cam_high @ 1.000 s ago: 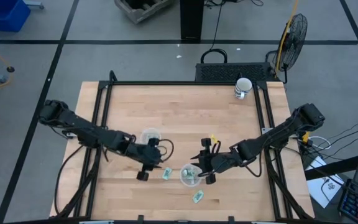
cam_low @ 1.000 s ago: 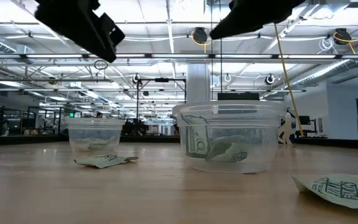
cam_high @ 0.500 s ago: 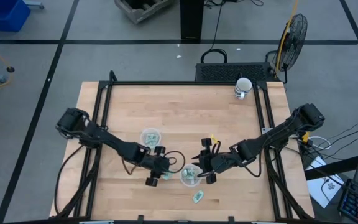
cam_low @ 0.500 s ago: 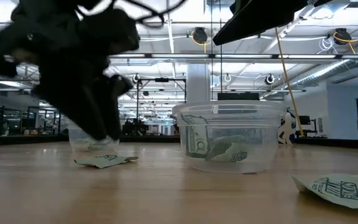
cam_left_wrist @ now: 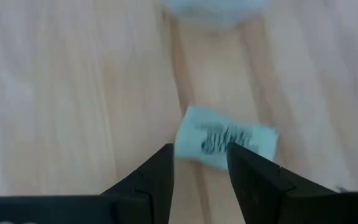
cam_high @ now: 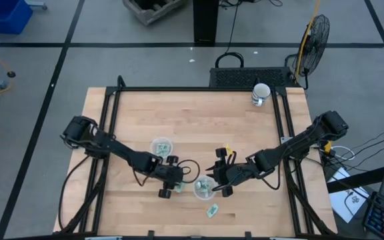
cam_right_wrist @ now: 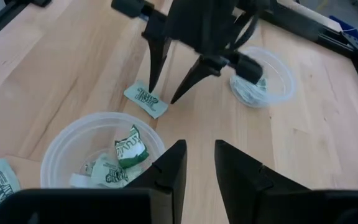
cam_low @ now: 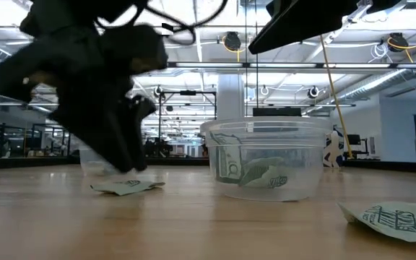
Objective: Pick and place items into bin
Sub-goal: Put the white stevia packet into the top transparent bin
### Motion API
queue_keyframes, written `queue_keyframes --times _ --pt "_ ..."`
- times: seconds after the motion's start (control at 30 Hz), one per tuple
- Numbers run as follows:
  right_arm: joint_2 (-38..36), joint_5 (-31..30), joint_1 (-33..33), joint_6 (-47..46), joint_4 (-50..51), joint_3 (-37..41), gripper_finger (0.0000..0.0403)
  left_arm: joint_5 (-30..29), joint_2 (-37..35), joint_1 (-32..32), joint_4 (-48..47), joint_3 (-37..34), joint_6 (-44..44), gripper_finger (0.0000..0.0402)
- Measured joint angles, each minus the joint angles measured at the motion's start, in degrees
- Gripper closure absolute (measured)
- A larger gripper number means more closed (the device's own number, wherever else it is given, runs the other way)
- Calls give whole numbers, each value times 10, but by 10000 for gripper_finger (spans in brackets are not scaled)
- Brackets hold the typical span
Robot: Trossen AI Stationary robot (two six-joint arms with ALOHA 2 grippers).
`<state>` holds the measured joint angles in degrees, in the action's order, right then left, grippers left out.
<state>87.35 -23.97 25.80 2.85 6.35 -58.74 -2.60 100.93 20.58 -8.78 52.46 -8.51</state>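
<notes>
A small light-green packet (cam_left_wrist: 225, 138) lies flat on the wood, also seen in the right wrist view (cam_right_wrist: 145, 98) and the low view (cam_low: 125, 186). My left gripper (cam_left_wrist: 201, 152) is open and lowered over it, one finger on each side of its near end (cam_right_wrist: 160, 93). A clear cup (cam_high: 204, 189) holding several packets (cam_right_wrist: 126, 149) stands just right of it. My right gripper (cam_right_wrist: 199, 155) is open and hovers above that cup (cam_high: 220, 179). Another packet (cam_high: 212, 211) lies flat nearer the table's near edge (cam_low: 385, 219). My left gripper comes at the packet from above, slanting down, with open fingers (cam_right_wrist: 149, 87) at the packet's end nearest the cup. Whether the fingertips touch the packet I cannot tell. The packet lies flat on the table.
A second clear cup (cam_high: 161, 147) with packets stands behind the left gripper (cam_right_wrist: 260, 78). A white mug (cam_high: 260, 94) sits at the far right corner. The black frame rails (cam_high: 112, 107) run along the table's sides. Bare wood lies across the far half.
My left gripper has come almost straight down to table height over the loose packet. Its fingers have stayed open. The right arm has kept still.
</notes>
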Motion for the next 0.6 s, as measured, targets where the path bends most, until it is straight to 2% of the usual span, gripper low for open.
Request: queue_keyframes --times 0.23,0.37,0.6 --pt "0 0 0 0 0 0 328 -2 -24 0 8 1 1 250" --pt "0 0 0 0 0 0 328 22 1 -1 26 2 2 250" --pt "0 0 0 -1 4 0 328 25 35 -1 37 2 5 250"
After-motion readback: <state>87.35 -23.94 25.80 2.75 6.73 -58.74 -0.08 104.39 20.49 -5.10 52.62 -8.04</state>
